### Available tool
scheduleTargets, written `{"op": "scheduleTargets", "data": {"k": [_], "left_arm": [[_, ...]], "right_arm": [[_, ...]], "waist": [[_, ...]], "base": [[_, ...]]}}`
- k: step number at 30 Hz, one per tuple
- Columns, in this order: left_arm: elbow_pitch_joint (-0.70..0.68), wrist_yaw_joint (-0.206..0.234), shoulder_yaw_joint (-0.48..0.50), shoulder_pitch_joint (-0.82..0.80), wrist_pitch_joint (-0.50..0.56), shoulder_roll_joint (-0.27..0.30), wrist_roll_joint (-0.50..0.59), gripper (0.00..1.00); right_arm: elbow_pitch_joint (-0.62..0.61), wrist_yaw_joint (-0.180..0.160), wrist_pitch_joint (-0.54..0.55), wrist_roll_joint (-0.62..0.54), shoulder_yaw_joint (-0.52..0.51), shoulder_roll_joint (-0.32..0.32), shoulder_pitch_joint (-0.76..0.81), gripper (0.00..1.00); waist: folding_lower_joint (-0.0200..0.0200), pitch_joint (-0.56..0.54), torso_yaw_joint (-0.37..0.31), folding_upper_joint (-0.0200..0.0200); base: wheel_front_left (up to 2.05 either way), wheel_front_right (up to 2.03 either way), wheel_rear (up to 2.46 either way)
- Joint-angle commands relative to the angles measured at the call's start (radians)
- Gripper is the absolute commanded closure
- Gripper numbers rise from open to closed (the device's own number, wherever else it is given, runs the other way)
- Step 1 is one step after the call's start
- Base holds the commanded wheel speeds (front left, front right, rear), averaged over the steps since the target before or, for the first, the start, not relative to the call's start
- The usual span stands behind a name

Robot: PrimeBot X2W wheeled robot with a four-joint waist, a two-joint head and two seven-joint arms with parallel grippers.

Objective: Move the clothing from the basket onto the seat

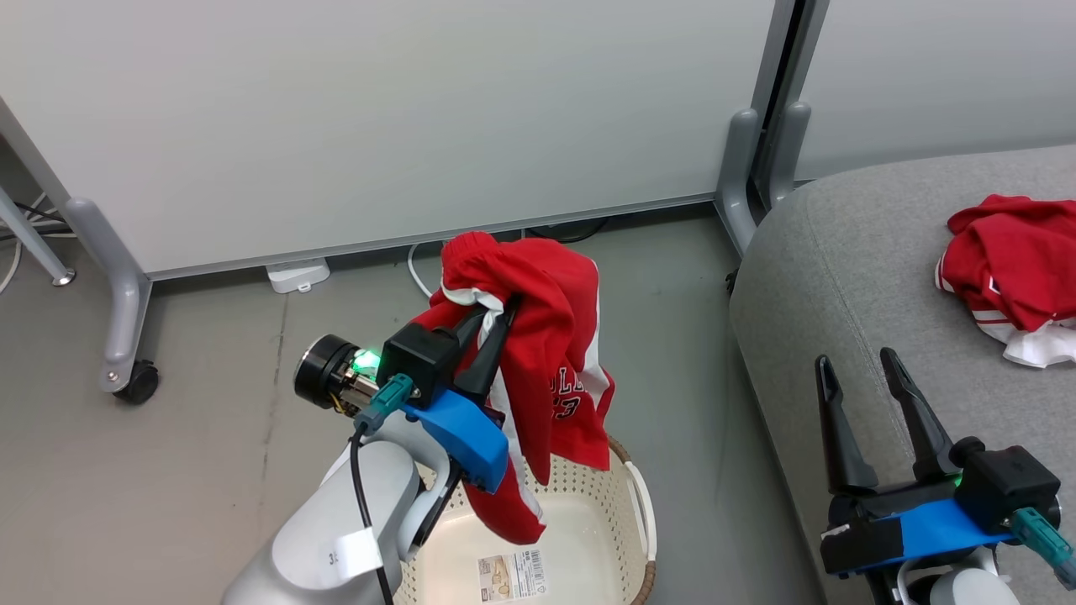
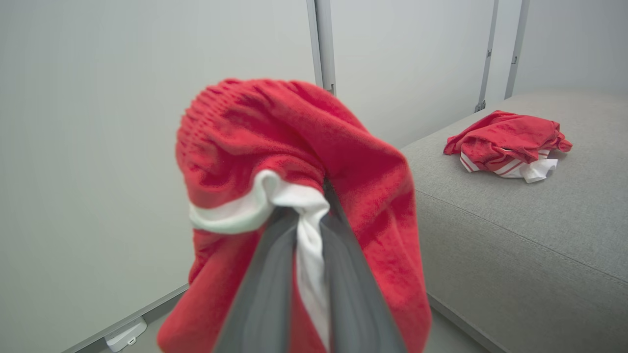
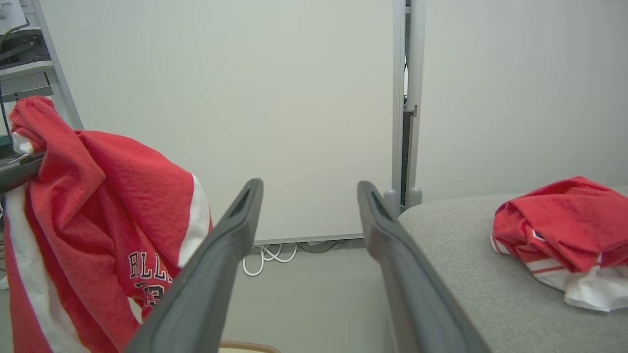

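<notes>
Grey seat (image 1: 849,244) lay to the robot's right, well apart from the hanging load. Cream basket (image 1: 580,491) sat on the floor below it, no clothing visible inside. One red garment (image 1: 559,336) hung from the left gripper (image 1: 503,313), which pinched narrow on white trim, the garment's lower end over the basket's opening. Second red garment (image 1: 1013,260) lay crumpled on the seat. Right gripper (image 1: 855,360) stood wide and empty beside the seat edge.

Risks judged: the thin pinch could slip during the swing. The trailing end could catch the basket rim, or land short and slide off the seat's rounded edge.
</notes>
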Motion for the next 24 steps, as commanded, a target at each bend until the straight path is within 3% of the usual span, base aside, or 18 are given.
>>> {"op": "scheduleTargets", "data": {"k": [1,12,24], "left_arm": [[-0.010,-0.002,0.008,0.016,-0.005,0.000,0.010,1.00],[-0.032,-0.023,0.041,0.028,-0.005,-0.013,0.044,1.00],[-0.038,-0.041,0.042,-0.025,-0.005,-0.054,0.085,1.00]], "right_arm": [[0.002,0.000,0.000,0.004,0.000,0.003,0.014,0.00],[0.006,0.000,0.000,0.008,0.051,0.005,-0.012,0.00],[0.095,0.000,0.000,0.028,0.328,-0.017,-0.146,0.00]], "waist": [[0.0002,0.000,0.003,-0.0001],[0.0002,0.004,0.015,-0.0001],[0.0002,0.059,0.058,-0.0001]], "base": [[0.00,0.00,0.00],[0.00,0.00,0.00],[0.00,0.00,0.00]]}}
